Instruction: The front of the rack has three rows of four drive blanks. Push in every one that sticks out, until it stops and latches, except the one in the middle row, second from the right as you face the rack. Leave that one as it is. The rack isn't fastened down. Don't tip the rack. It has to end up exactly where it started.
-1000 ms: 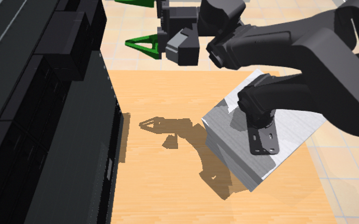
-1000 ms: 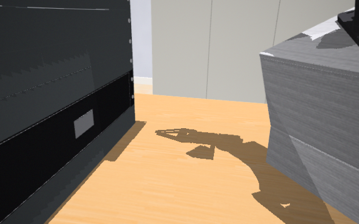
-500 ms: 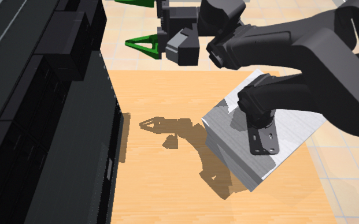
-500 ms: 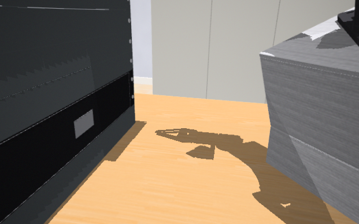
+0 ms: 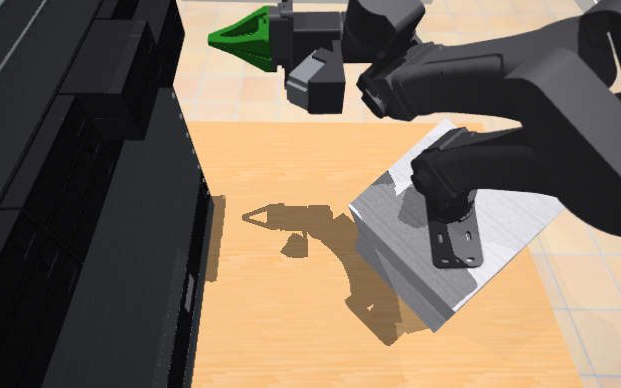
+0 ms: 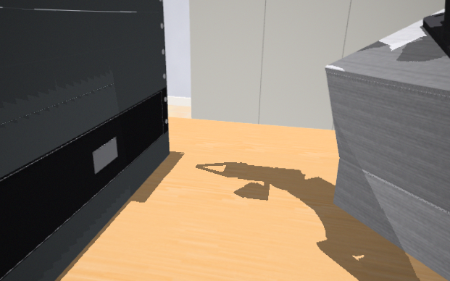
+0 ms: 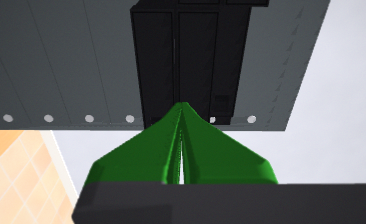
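Observation:
The dark rack [image 5: 116, 250] [image 6: 66, 72] [image 7: 59, 60] stands at the left of the wooden table [image 5: 291, 325] [image 6: 229, 224]. Black drive blanks [image 5: 116, 70] stick out of its front. In the wrist view two long blanks [image 7: 156, 60] [image 7: 196, 60] stand side by side, with a shorter one [image 7: 229, 65] to their right. My green gripper [image 5: 211, 40] [image 7: 182, 105] is shut, its fingers pressed into one point. It hovers high, aimed at the rack front, a short gap from the blanks. In the wrist view its tip lines up with the seam between the two long blanks. The exterior view shows only its shadow.
The grey pedestal block [image 5: 401, 240] [image 6: 403, 127] bearing the arm's base stands on the table's right side. A small grey label [image 6: 104, 155] sits on the rack's lower black panel. Tiled floor and a pale wall lie beyond the table.

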Motion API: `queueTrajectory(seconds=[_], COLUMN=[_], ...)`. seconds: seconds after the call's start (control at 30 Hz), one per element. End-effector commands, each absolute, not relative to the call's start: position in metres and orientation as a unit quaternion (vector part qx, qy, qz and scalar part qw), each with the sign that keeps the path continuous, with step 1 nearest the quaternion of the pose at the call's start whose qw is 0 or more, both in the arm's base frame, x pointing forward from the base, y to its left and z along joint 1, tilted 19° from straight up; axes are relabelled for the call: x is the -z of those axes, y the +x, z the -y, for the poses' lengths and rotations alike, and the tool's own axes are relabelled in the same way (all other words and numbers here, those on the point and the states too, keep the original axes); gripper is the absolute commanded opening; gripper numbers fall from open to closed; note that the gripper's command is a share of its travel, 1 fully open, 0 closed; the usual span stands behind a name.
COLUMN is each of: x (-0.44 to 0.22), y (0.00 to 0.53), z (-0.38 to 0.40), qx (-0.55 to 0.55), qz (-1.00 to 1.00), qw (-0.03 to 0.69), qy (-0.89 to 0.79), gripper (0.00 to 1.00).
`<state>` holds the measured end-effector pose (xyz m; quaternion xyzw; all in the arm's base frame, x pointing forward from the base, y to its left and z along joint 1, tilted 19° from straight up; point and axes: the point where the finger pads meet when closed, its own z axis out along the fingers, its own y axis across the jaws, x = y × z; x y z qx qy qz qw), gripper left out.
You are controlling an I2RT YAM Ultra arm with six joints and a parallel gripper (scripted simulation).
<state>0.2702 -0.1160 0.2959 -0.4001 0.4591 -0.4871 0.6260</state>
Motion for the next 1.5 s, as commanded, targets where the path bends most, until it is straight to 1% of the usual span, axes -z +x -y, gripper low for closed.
queueTrajectory(seconds=[0.0,0.83,1.13,1.47], x=[-0.289,-0.289,-0.294,-0.319], y=[0.268,0.268,0.265,0.256], z=[0.119,0.119,0.107,0.091], qx=[0.482,0.482,0.479,0.495], qz=[-0.471,-0.47,-0.466,-0.448], qw=[0.627,0.627,0.631,0.628], qy=[-0.391,-0.391,-0.394,-0.4], gripper=[0.0,0.0,0.0,0.0])
